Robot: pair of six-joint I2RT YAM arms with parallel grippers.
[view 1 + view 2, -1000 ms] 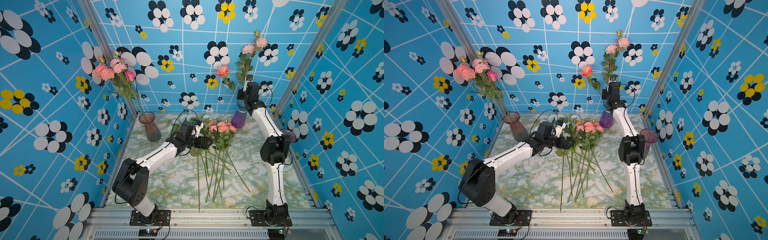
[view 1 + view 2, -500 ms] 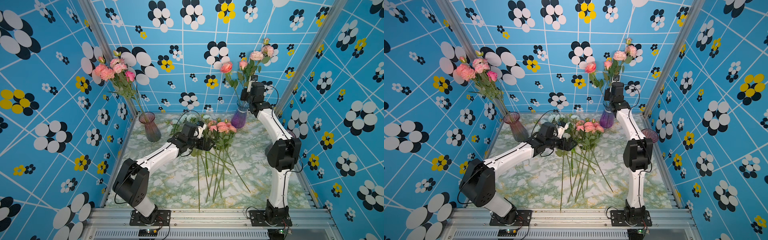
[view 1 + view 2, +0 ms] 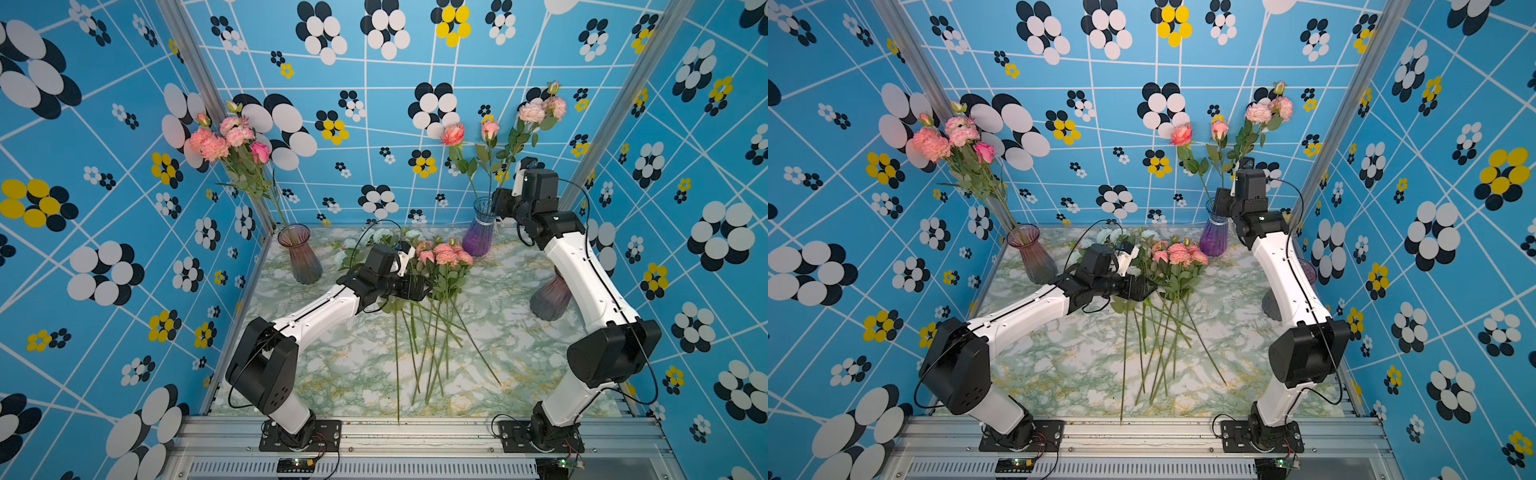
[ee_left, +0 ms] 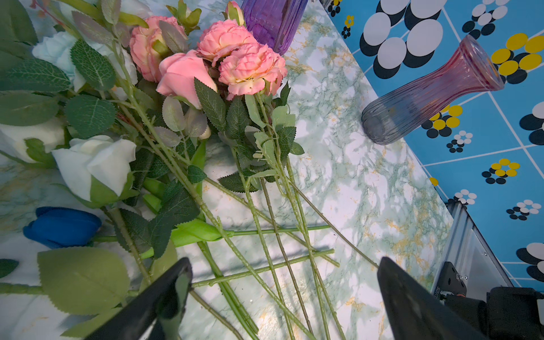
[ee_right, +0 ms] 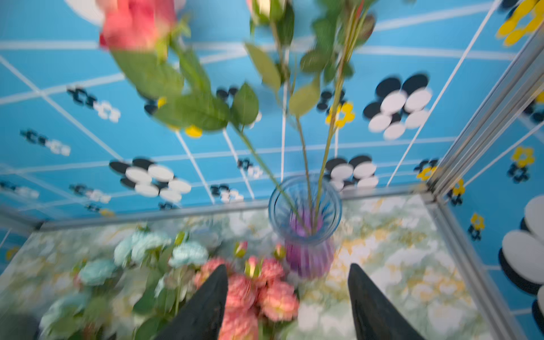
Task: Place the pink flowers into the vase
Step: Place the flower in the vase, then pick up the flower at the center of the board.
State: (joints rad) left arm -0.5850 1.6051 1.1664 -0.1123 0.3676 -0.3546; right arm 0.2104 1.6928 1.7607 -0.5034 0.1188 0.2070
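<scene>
Marbled table (image 3: 519, 353) at centre frame carries likely light, floppy pink flowers (image 3: 442, 254), best pinched mid-stem. Left gripper (image 4: 282, 263) and right gripper (image 5: 287, 267) jaws gape, empty.

Glossy ribbed glass vase (image 3: 478, 241); matt cloth-like pink flowers (image 3: 444, 253); smooth marble-patterned tabletop (image 3: 498, 291).

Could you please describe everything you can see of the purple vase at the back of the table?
The purple vase looks like ribbed glass, clear bluish at its flared neck and deepening to violet in the belly. It stands upright on the marble-patterned table, at the back, right of centre. Three leafy stems of pink flowers stand in it, fanning out above. Some loose pink blooms lie near its foot. The right gripper is close by, jaws apart, not holding it.
</scene>
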